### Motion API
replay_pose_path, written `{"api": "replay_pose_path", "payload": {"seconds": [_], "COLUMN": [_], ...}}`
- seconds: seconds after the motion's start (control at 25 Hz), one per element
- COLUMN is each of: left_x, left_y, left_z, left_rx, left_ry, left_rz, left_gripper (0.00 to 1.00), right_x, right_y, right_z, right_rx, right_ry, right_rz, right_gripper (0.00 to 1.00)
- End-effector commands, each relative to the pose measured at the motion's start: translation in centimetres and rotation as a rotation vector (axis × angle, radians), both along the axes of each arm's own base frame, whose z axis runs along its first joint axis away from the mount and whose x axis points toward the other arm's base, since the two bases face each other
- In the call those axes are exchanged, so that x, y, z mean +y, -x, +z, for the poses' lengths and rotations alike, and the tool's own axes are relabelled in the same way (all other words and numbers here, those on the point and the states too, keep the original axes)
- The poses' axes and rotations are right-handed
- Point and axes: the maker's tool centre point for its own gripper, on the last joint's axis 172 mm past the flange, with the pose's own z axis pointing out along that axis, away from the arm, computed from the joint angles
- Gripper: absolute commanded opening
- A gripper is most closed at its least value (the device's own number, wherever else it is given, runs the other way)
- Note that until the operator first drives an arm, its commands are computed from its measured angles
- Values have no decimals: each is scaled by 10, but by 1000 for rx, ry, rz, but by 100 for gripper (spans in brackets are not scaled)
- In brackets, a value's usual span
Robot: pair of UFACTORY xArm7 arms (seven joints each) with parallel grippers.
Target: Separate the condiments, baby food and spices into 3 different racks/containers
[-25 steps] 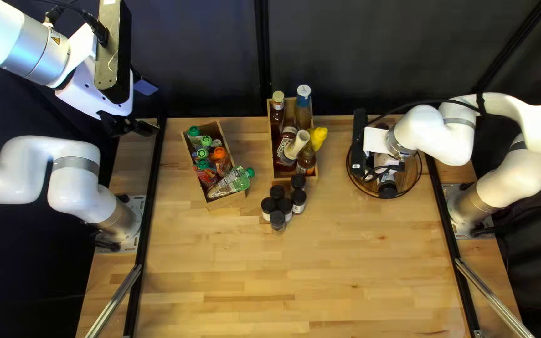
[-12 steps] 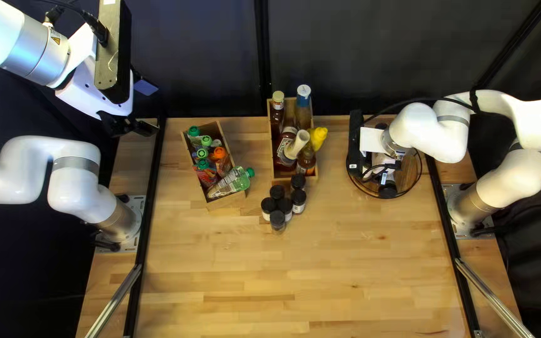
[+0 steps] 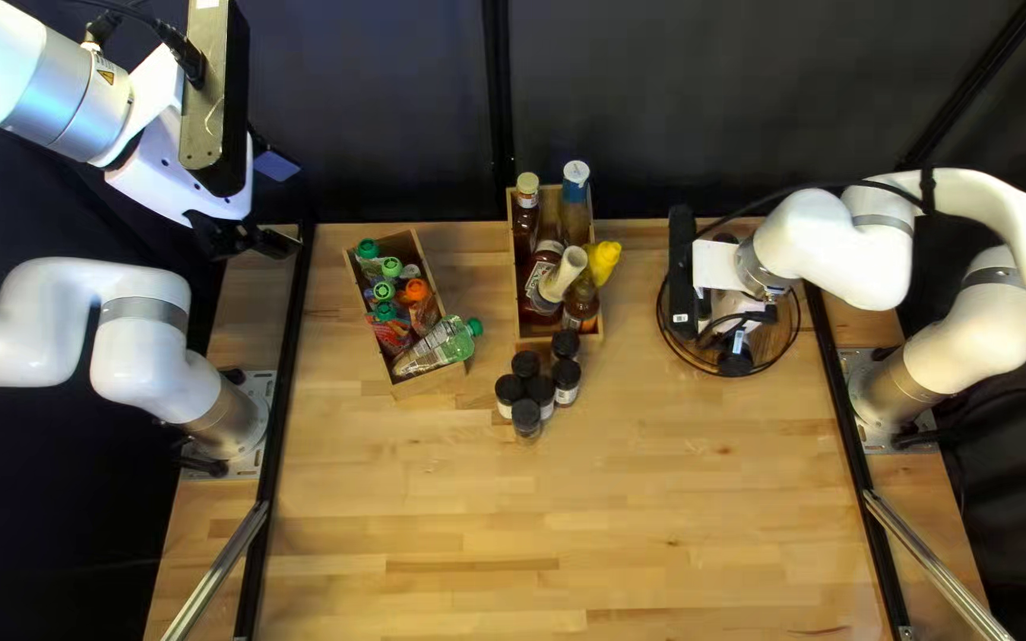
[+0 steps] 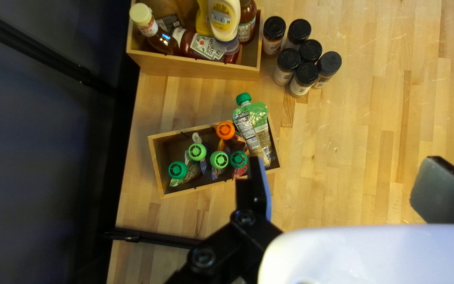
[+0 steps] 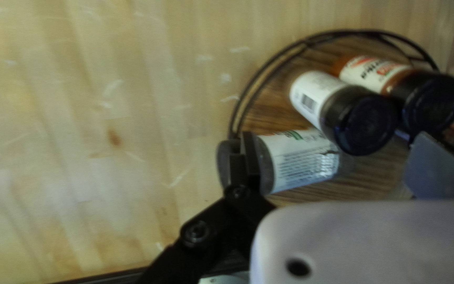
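Spice jars are what I'm sorting: six black-capped ones (image 3: 540,397) stand in a tight cluster just below the middle of the top left view, on the wooden table (image 3: 656,511). More jars (image 5: 303,160) are in the round wire rack (image 5: 269,113) at the right of that view; one lies on its side, two others lean near it.

My right gripper (image 3: 735,323) is down over the rack, its fingers spread wide. In its wrist view, one finger crosses the dark end of the lying jar, while the other is well across from it; I have no grip on anything.

Just above the cluster, the wooden box (image 3: 558,341) holds sauce bottles (image 3: 526,214), a ketchup bottle (image 4: 200,46) among them. Left of that, the second wooden box (image 3: 432,380) holds baby food pouches (image 3: 418,311) with green and orange caps, one leaning over its edge.

At the upper left, my left gripper (image 3: 266,243) hangs with fingers apart, nothing between them.
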Motion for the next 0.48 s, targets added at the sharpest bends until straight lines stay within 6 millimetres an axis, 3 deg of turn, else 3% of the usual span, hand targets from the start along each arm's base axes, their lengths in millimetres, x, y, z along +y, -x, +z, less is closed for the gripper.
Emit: {"api": "replay_pose_path", "payload": {"seconds": [0.04,0.2,0.48], "left_x": [0,0,0], "left_y": [0,0,0], "left_z": [0,0,0], "left_rx": [0,0,0], "left_ry": [0,0,0], "left_rz": [0,0,0], "left_gripper": [100,100,100], "right_x": [37,67,80], "right_y": [-39,-77,-102], "right_z": [12,15,0], "right_rx": [-31,-40,-36], "right_ry": [-18,7,100], "right_rz": [121,244,478], "right_gripper": [100,100,100]}}
